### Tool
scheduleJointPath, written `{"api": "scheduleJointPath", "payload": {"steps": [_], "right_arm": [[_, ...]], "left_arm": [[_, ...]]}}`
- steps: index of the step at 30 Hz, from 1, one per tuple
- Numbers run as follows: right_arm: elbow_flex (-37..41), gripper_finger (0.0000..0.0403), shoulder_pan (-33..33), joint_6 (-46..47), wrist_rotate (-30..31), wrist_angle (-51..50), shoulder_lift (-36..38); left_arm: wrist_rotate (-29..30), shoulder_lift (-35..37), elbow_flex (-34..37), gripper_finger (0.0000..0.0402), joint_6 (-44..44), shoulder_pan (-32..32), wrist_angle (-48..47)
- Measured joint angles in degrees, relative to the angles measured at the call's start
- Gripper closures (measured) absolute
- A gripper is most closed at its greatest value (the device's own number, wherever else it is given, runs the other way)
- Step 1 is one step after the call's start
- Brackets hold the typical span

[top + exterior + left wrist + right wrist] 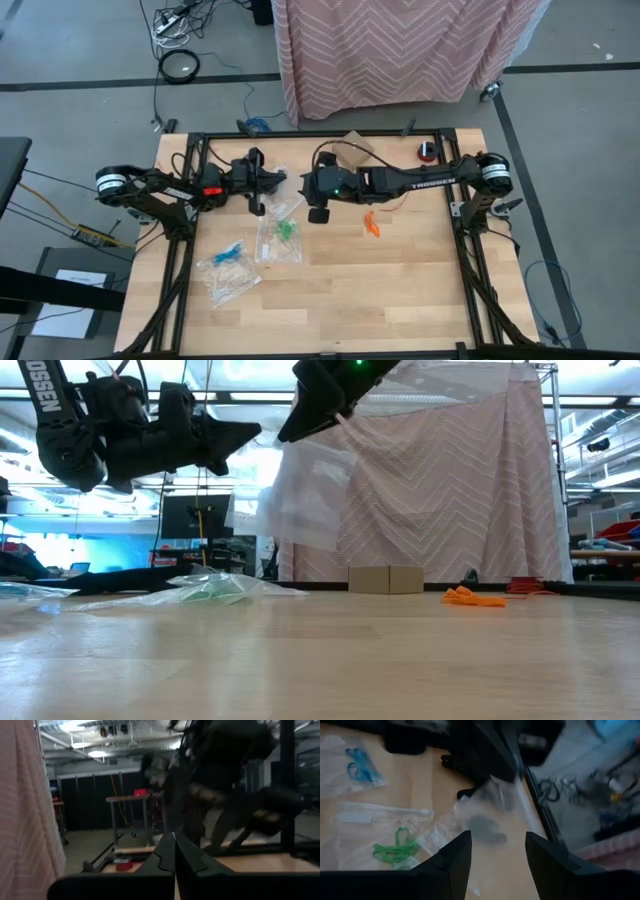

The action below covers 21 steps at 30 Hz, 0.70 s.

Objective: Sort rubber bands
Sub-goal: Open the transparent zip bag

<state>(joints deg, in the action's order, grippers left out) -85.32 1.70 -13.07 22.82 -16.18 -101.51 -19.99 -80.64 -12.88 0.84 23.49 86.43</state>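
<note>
My left gripper is shut above the table's middle, and a clear zip bag hangs from it with a dark clump of black rubber bands inside. My right gripper stands open just above and beside that bag; whether it touches the bag, I cannot tell. On the table lie a bag with green bands, a bag with blue bands, and loose orange bands. My left gripper pinches the clear bag by its upper edge between its two shut fingers, which come nearly level from the table's left. The bag hangs below the fingertips, clear of the table. My own wrist view does not show the pinch itself.
Another clear bag lies near the left front. A cardboard box and a red roll sit at the far edge. A pink cloth hangs behind the table. Black frame rails run along the sides.
</note>
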Motion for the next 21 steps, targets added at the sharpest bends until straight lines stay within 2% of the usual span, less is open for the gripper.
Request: {"api": "scheduleJointPath", "payload": {"steps": [6,19,21], "right_arm": [[-0.02,0.0230,3.55,-8.83,5.40,1.82,0.14],[-0.02,0.0230,0.76,-7.47,5.67,2.24,0.14],[-0.04,0.0230,0.27,-7.36,4.12,2.42,0.17]], "left_arm": [[0.66,0.00,0.00,0.0401,-0.50,0.00,-0.82],[0.66,0.00,0.00,0.0401,-0.20,0.00,0.39],[0.66,0.00,0.00,0.0401,-0.20,0.00,0.42]]}}
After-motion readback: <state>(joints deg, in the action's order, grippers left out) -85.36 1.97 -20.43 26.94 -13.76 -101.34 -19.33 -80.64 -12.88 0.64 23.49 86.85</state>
